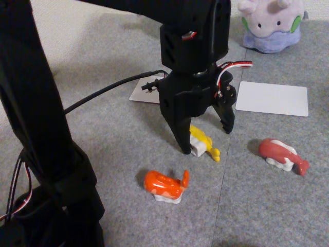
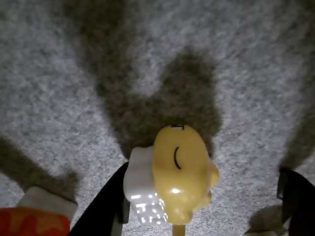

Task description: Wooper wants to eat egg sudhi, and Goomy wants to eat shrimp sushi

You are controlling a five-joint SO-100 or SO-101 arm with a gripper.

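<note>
The egg sudhi (image 1: 201, 139), a yellow topping on a white rice block, lies on the grey carpet between the fingers of my gripper (image 1: 206, 140), which is open. In the wrist view the egg sudhi (image 2: 177, 172) sits close to the left finger (image 2: 101, 209), and the right finger (image 2: 295, 196) stands well apart from it. The orange shrimp sushi (image 1: 166, 186) lies in front of the gripper and shows at the wrist view's lower left corner (image 2: 29, 223). Goomy (image 1: 271, 23) sits at the back right. Wooper is out of view.
A pink-red toy sushi (image 1: 282, 154) lies to the right of the gripper. One white card (image 1: 272, 98) lies in front of Goomy and another (image 1: 146, 90) lies partly behind the arm. A black cable (image 1: 103, 95) crosses the carpet, and the arm's base (image 1: 46, 170) stands at the left.
</note>
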